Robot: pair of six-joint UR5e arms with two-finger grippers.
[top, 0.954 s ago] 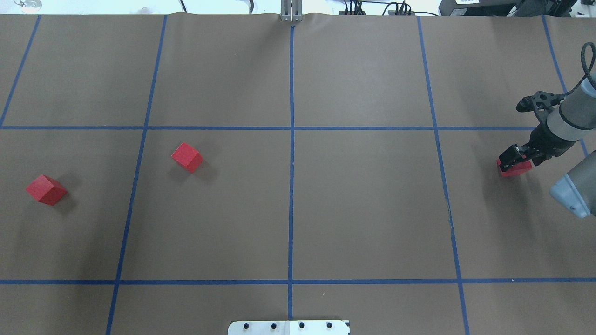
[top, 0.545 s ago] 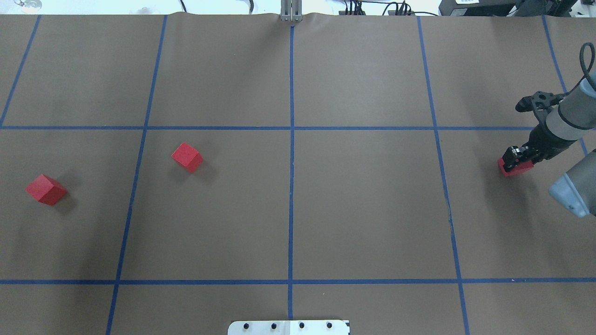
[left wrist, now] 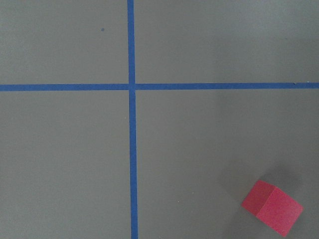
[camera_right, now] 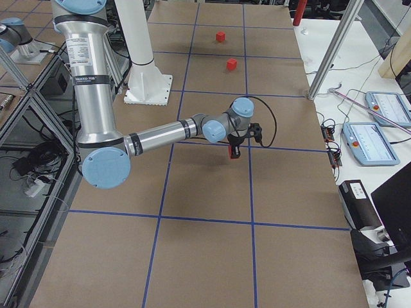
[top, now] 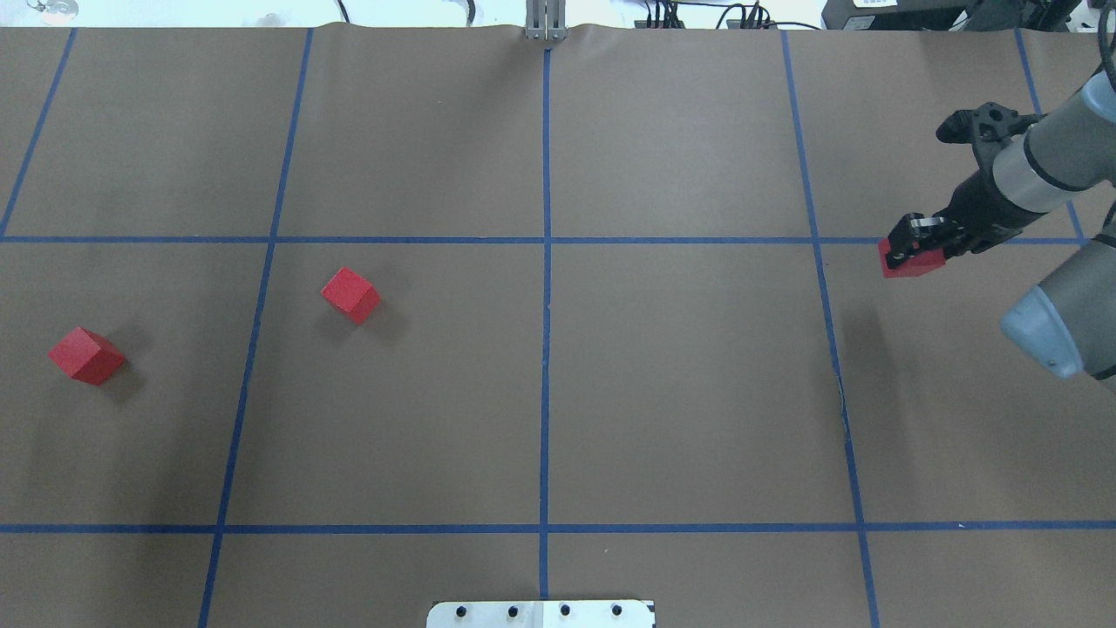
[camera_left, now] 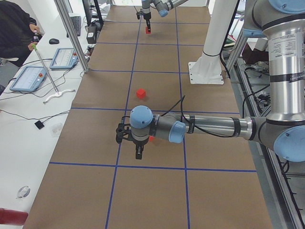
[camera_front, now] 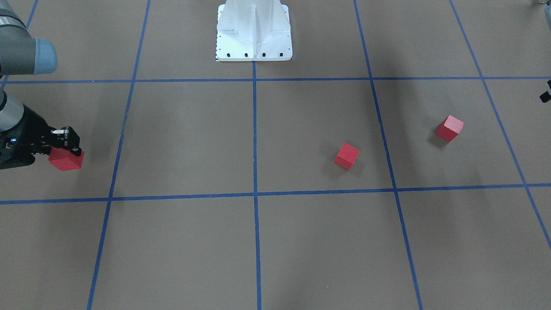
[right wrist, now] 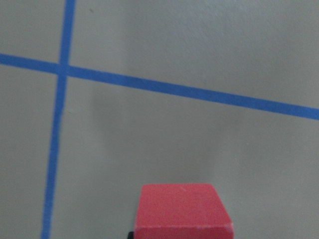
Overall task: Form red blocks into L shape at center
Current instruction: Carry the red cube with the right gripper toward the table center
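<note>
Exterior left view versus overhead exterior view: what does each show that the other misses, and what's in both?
Only exterior left: the left arm, the left hand pointing downward, and a person. Only overhead: the leftmost red block in full; the left arm nearly hides it from the side. Both: the middle red block and the right hand gripping a third red block.

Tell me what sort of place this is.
Most likely a robotics lab workcell: a jointed right arm on a metal frame, a table gridded with blue tape, tablet-like control pendants beside it, and the right end effector gripping a red block.
</note>
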